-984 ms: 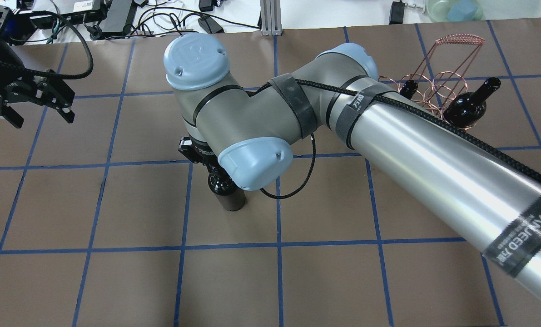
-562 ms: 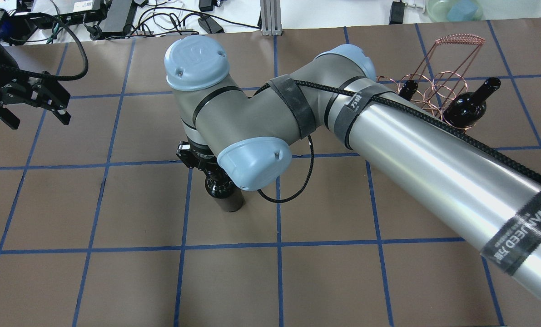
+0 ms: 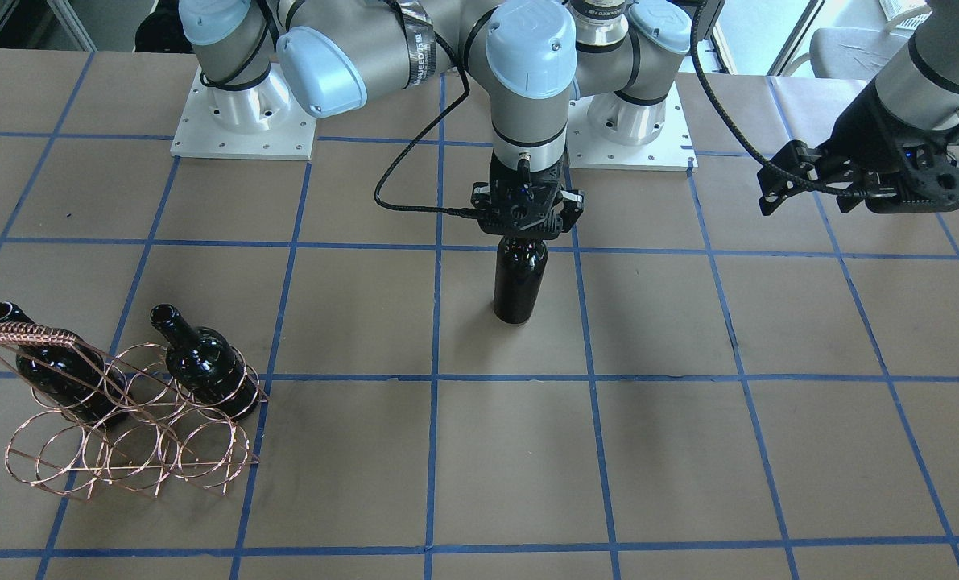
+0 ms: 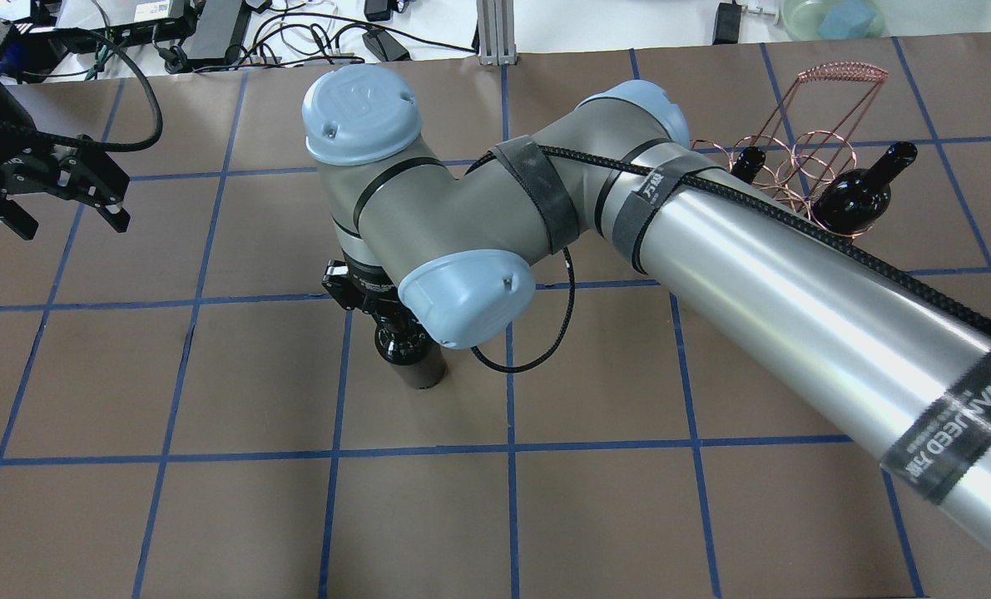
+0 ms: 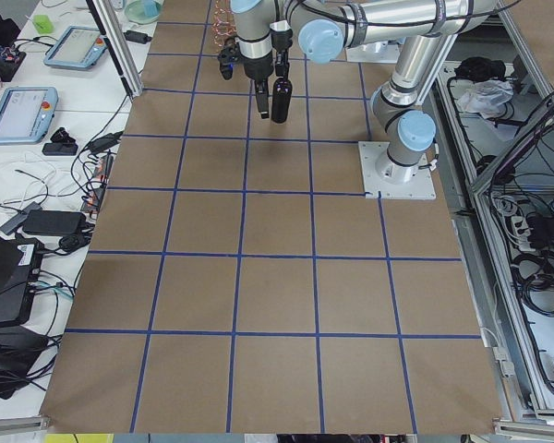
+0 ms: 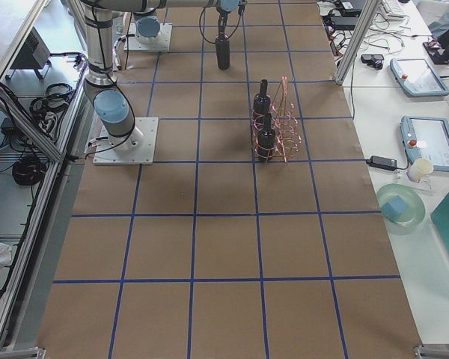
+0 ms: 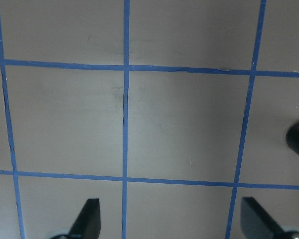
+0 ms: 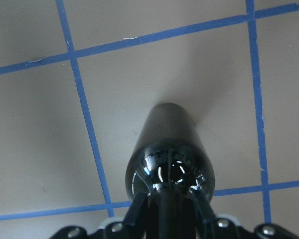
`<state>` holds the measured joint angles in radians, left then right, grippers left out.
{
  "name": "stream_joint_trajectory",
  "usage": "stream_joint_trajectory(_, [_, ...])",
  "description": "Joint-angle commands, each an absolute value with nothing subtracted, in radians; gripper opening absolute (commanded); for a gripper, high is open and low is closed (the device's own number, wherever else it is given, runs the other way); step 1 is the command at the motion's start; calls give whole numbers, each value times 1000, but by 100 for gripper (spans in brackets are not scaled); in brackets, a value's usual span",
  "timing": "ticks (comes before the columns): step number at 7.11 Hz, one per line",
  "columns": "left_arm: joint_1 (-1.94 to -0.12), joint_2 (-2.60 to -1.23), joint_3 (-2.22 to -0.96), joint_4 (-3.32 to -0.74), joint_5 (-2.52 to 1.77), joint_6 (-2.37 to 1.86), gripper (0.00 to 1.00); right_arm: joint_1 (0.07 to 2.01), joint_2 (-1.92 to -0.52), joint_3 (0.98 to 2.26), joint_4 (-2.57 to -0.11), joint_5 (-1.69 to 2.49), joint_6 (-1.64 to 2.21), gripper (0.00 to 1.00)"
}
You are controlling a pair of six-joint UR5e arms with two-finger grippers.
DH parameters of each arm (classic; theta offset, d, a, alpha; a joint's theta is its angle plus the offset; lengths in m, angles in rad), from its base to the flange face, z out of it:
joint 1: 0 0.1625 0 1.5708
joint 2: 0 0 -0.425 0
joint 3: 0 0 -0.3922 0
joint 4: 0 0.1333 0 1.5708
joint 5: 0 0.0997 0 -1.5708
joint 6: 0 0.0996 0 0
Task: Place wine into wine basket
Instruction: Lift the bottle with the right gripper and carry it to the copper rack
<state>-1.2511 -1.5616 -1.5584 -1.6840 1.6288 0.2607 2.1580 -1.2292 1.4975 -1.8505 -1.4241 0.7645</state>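
The wine (image 3: pixel 519 282) is a near-black bottle standing upright near the table's middle, also seen in the overhead view (image 4: pixel 408 353) and the right wrist view (image 8: pixel 169 149). My right gripper (image 3: pixel 525 229) (image 8: pixel 170 199) is closing on its neck from above. I cannot tell if its base touches the table. The copper wire wine basket (image 3: pixel 125 451) (image 4: pixel 803 158) stands far off on my right. Two like bottles (image 3: pixel 52 362) (image 3: pixel 205 362) lie in it. My left gripper (image 4: pixel 66 220) (image 7: pixel 169 214) is open and empty above the table's left part.
Brown paper with a blue tape grid covers the table (image 3: pixel 688 451). My right arm's long link (image 4: pixel 795 316) crosses the overhead view and hides part of the basket. Cables and boxes (image 4: pixel 212 33) lie past the far edge.
My left gripper has not moved and stays open. My right gripper and the bottle have shifted slightly to the left.
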Motion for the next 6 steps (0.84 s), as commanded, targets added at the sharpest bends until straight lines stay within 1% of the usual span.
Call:
stream_joint_trajectory(1, [-1249, -1562, -1559, -1686, 1631, 287, 100, 2131, -1236, 1433, -1745, -1394, 759, 4])
stream_joint_trajectory(3, [-1252, -1562, -1559, -1684, 1628, 285, 100, 2064, -1311, 1419, -1648, -1391, 708, 0])
stream_joint_trajectory(6, [-1252, -1562, -1559, -1680, 1620, 285, 100, 1871, -1449, 1419, -1461, -1426, 437, 0])
